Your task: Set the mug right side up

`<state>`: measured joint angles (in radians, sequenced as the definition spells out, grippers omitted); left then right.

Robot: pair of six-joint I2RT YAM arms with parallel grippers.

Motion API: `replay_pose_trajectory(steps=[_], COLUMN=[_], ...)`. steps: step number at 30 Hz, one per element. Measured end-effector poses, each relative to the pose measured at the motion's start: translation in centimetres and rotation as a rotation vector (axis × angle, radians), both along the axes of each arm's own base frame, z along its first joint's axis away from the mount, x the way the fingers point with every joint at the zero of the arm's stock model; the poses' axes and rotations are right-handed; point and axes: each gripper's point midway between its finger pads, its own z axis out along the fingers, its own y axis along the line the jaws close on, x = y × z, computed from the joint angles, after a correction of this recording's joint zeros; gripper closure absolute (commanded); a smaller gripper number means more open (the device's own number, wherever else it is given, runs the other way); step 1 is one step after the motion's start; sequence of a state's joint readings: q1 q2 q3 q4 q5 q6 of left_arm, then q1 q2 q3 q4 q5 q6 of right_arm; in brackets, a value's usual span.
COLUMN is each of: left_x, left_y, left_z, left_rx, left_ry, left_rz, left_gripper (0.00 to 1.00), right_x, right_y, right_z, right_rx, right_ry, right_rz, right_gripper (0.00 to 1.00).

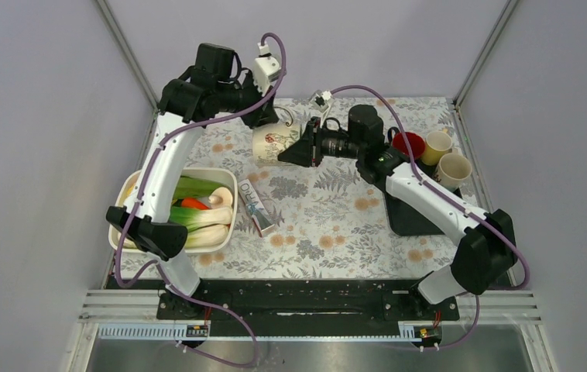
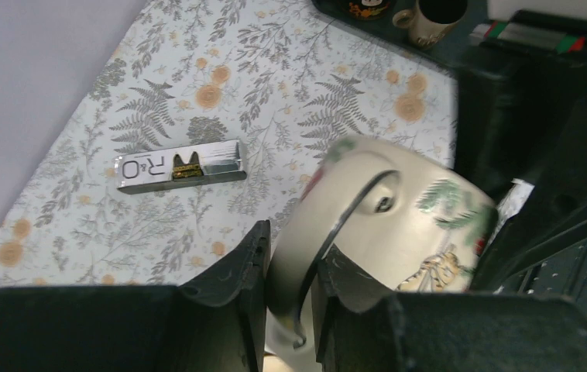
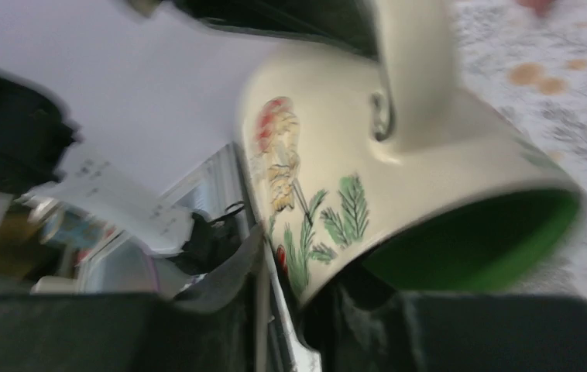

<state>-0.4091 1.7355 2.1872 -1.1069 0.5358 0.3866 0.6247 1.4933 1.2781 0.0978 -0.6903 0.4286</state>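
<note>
Mug: cream with fern-and-mushroom print, green inside. It is held clear of the table at far centre, lying roughly on its side with the mouth toward the right arm.
Left pincer: clamped on the handle, with the strap pinched between both fingers. By my reading it carries the whole weight.
Right pincer: fingers stand on either side of the wall at the rim. Blur hides whether the pads bite, so I cannot tell if it grips.
Step in hand: judged to be a two-arm turn in the air, the second pincer taking the rim so the mug can be rolled mouth-up.
Doing it well: seat the right pads squarely on the rim wall and confirm the hold before the left lets go of the handle. Tip the mug's mouth upward slowly, keeping the handle out of the other fingers' path.
Risk: glazed wall and thin rim, so a shallow pinch may slip once the weight shifts. The two wrists are crowded close together.
Landing: bare patterned table near centre, between the box and the black tray. Keep away from the cups on the right and the vegetable tub on the left.
Set-down: lower it until the base sits flat, then open the pincer.
</note>
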Motion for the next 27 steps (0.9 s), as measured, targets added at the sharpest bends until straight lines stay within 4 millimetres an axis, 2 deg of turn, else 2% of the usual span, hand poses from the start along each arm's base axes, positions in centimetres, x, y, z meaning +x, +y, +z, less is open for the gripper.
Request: replay_pose_trajectory(steps=[2, 5, 7, 8, 11, 15, 19, 23, 27], left_x=[0.4, 0.3, 0.1, 0.0, 0.1, 1.2, 2.0, 2.0, 2.2], left_y=[0.3, 0.1, -0.1, -0.1, 1.4, 4.9, 7.8, 8.3, 8.3], left_z=[0.4, 0.1, -0.1, -0.2, -1.2, -2.9, -4.9, -6.4, -6.7], left_rx=[-0.002, -0.009, -0.015, -0.019, -0.014, -0.011, 0.007, 0.027, 0.035], left_ry=[-0.033, -0.027, -0.021, -0.018, 0.018, 0.071, 0.117, 0.145, 0.134], left_rz=[-0.012, -0.028, -0.034, -0.038, -0.01, 0.061, 0.125, 0.132, 0.127], left_gripper=[0.97, 0.38, 0.11, 0.03, 0.01, 0.01, 0.01, 0.01, 0.01], right_x=[-0.5, -1.1, -1.2, -1.4, -1.8, -3.8, -6.6, -8.8, -10.4], right_y=[0.1, -0.7, -1.6, -2.3, -4.8, -10.2, -15.8, -21.3, -26.5], right_z=[0.4, 1.1, 0.1, -0.9, -4.4, -9.2, -12.3, -15.2, -18.0], right_rx=[0.02, 0.002, -0.072, -0.127, -0.309, -0.606, -0.877, -1.13, -1.286], right_ry=[-0.032, -0.091, -0.152, -0.178, -0.252, -0.329, -0.374, -0.325, -0.203], right_rz=[0.043, 0.033, 0.014, 0.006, -0.016, 0.008, 0.108, 0.205, 0.259], right_gripper=[1.0, 1.0, 1.0, 1.0, 1.0, 1.0, 1.0, 1.0, 1.0])
